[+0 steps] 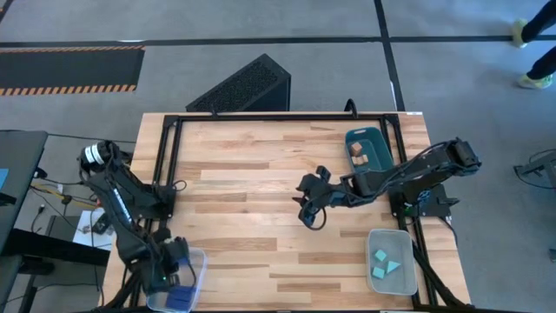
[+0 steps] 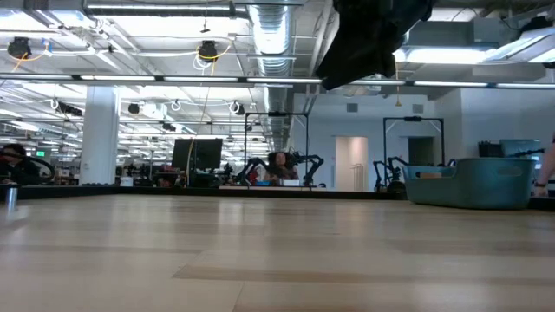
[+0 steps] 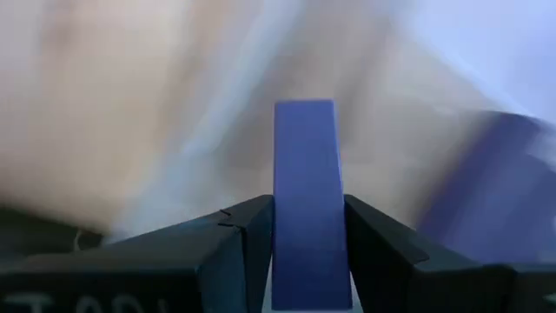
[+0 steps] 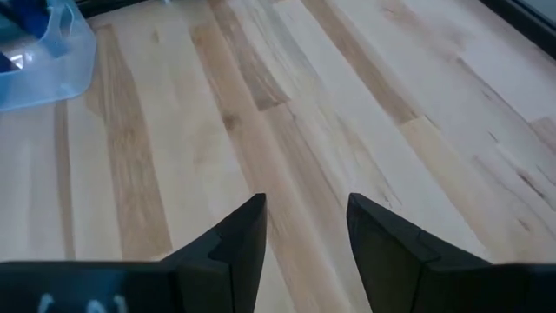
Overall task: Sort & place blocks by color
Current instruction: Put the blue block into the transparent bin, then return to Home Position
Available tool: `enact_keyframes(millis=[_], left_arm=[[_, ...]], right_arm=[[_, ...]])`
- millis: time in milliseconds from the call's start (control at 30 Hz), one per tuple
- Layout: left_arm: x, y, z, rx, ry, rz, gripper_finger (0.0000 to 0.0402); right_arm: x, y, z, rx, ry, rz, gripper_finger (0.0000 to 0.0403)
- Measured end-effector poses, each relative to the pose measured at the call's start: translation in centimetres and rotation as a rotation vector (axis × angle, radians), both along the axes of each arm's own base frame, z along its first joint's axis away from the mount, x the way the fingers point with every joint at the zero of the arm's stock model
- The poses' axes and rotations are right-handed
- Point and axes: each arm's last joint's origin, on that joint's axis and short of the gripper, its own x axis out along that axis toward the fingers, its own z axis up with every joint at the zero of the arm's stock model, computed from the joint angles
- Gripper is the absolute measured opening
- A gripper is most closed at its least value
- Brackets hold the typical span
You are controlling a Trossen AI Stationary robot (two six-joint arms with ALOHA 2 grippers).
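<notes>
In the high view the left gripper (image 1: 176,276) sits in the lower left of the frame, over a clear tray (image 1: 199,261) at the table's near left corner. Its wrist view shows a dark blue bar (image 3: 306,204) standing between the two fingers (image 3: 248,248), with the jaws clamped on it; another blue shape (image 3: 499,196) blurs past at the right of that frame. Blue pieces (image 1: 178,298) also lie in the tray in the high view.

The right gripper (image 1: 311,211) reaches to the middle of the wooden table (image 1: 252,174), just right of centre in the high view. Its wrist view shows its jaws apart with nothing between them, only bare boards below, and the clear tray (image 4: 52,48) with blue inside at the upper left of that frame.

Pale wood blocks (image 1: 359,154) lie in the dark teal bin (image 1: 379,137) at the upper right of the table. Light teal blocks (image 1: 383,263) lie in a second clear tray (image 1: 408,261) at the lower right. In the low view the bin (image 2: 473,182) stands at the right
</notes>
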Motion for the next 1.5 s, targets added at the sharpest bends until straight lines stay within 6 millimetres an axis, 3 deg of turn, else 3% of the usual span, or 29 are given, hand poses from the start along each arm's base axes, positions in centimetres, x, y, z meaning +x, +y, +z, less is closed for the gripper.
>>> enact_keyframes(millis=[267, 433, 567, 667, 800, 933, 1067, 1200, 1333, 1500], left_arm=[[0.2, 1.5, 0.7, 0.063, -0.009, 0.105, 0.0171], [0.6, 2.1, 3.0, -0.022, -0.102, 0.13, 0.0194], [0.5, 4.2, 5.5, 0.053, -0.33, 0.23, 0.0194], [0.4, 6.4, 6.9, 0.114, -0.528, 0.33, 0.0176], [0.4, 9.2, 9.2, 0.161, -0.744, 0.349, 0.0131], [0.2, 12.4, 11.0, 0.248, -0.877, 0.364, 0.0073], [-0.8, 15.4, 12.0, 0.356, -1.01, 0.403, 0.0014], [-2.3, 17.5, 12.0, 0.354, -1.084, 0.398, 0.0006], [-3.2, 18.4, 11.8, 0.333, -1.19, 0.345, 0.0001], [-3.5, 18.7, 9.5, 0.405, -1.221, 0.21, 0.0001]], right_arm=[[-0.8, 0.5, 0.8, 0.108, -0.042, -0.065, 0.0184], [-1.7, 0.1, 3.3, 0.132, -0.16, -0.058, 0.0182], [-2.7, -0.8, 6.3, 0.119, -0.293, 0.038, 0.0151], [-3.0, -1.7, 7.9, 0.108, -0.381, 0.116, 0.0096], [-2.6, -2.9, 8.6, 0.123, -0.444, 0.205, 0.0015], [-1.8, -3.2, 11.0, 0.219, -0.713, 0.465, 0.0016], [-1.9, -2.8, 12.7, 0.125, -0.902, 0.655, 0.0005], [-1.7, -3.9, 11.6, 0.032, -0.789, 0.536, 0.0011], [-1.2, -5.4, 9.8, 0.062, -0.623, 0.438, 0.0017], [-0.2, -6.7, 9.6, -0.085, -0.696, 0.576, 0.0009]])
